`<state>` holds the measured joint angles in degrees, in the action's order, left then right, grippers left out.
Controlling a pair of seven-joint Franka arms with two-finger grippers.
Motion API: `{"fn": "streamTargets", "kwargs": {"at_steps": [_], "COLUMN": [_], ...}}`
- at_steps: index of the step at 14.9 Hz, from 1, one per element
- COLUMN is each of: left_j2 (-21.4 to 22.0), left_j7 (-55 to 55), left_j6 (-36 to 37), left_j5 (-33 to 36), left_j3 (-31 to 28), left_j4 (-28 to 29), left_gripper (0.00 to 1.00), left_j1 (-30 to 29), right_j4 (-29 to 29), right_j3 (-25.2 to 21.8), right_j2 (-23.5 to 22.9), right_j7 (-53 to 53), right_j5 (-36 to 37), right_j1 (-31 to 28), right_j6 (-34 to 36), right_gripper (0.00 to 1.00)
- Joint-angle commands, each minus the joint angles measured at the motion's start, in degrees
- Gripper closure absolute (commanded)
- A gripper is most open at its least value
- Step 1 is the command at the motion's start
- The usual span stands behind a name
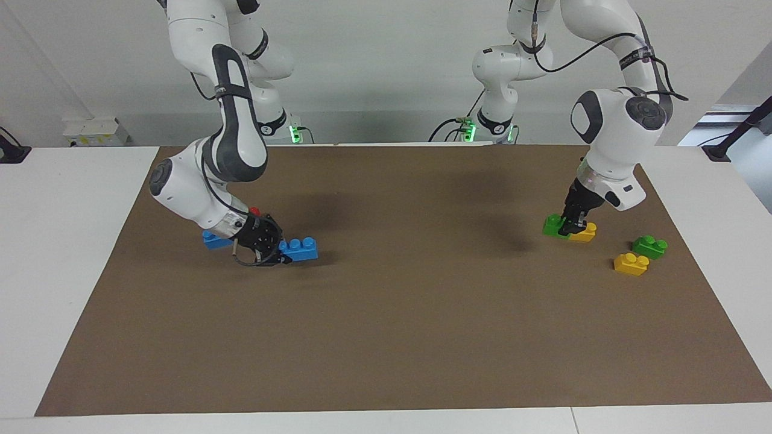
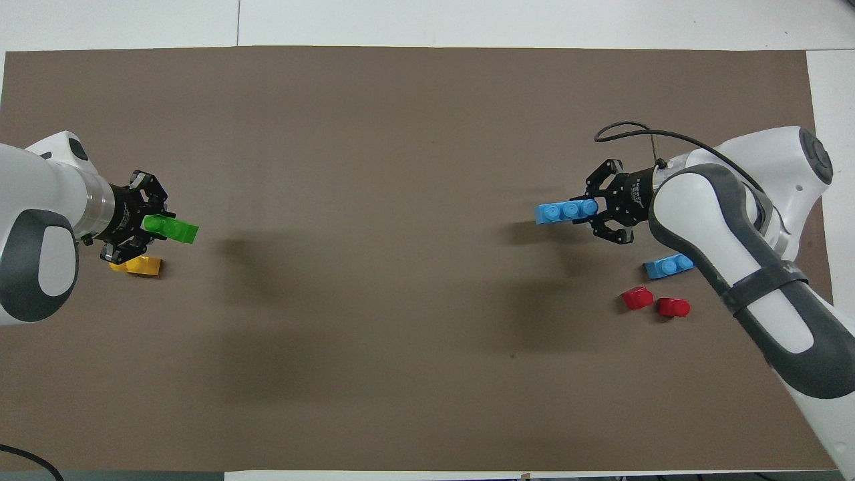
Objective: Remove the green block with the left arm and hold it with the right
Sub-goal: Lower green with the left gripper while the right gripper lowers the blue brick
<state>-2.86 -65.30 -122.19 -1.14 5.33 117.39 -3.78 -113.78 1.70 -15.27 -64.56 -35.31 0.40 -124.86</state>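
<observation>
- Two red bricks lie closest to the robots, side by side on the brown table, at the right arm's end.
- A blue brick lies on the table a little farther out, partly under the right arm.
- The right hand is low over the table, past that blue brick. Its fingers are closed on one end of a long blue brick with three bumps. It is not clear if this brick touches the table.
- At the left arm's end, the left hand points down. Its fingers are closed on the green block.
- The green block is in that hand, well higher than a yellow brick that sits on the table. The two do not touch.
- A second green brick sits on the table farther out, free of both hands.
- A second yellow brick is just beside it and is the farthest from the robots.
</observation>
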Motion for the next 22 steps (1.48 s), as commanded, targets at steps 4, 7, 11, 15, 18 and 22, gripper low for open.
{"fn": "streamTargets", "kwargs": {"at_steps": [4,7,11,15,18,22], "left_j2": [-4.87,-8.73,-15.84,-19.28,-20.78,-20.78], "left_j7": [7.54,8.96,8.96,9.4,9.4,10.7], "left_j6": [-6.56,-6.92,-7.09,-9.03,-9.38,-10.79], "left_j5": [-0.53,-0.53,-0.44,-0.09,-0.17,-0.35], "left_j3": [0.48,0.48,0.48,0.56,0.48,0.48], "left_j4": [-0.32,-4.0,-10.41,-11.48,-12.62,-12.1], "left_gripper": [1.0,1.0,1.0,1.0,1.0,1.0], "left_j1": [-4.21,-5.01,-5.1,-6.42,-6.42,-6.77], "right_j4": [-0.03,-0.91,-2.14,-2.41,-2.5,-3.55], "right_j3": [0.85,0.85,0.85,0.94,0.94,0.94], "right_j2": [-1.69,-1.87,-1.96,-3.01,-3.71,-3.63], "right_j7": [8.37,11.12,11.82,11.82,11.91,11.91], "right_j5": [4.19,4.37,4.28,3.76,3.49,3.4], "right_j1": [-8.47,-11.12,-11.92,-11.22,-11.21,-11.48], "right_j6": [0.93,0.93,0.32,-0.99,-1.61,-3.37], "right_gripper": [1.0,1.0,1.0,1.0,1.0,1.0]}}
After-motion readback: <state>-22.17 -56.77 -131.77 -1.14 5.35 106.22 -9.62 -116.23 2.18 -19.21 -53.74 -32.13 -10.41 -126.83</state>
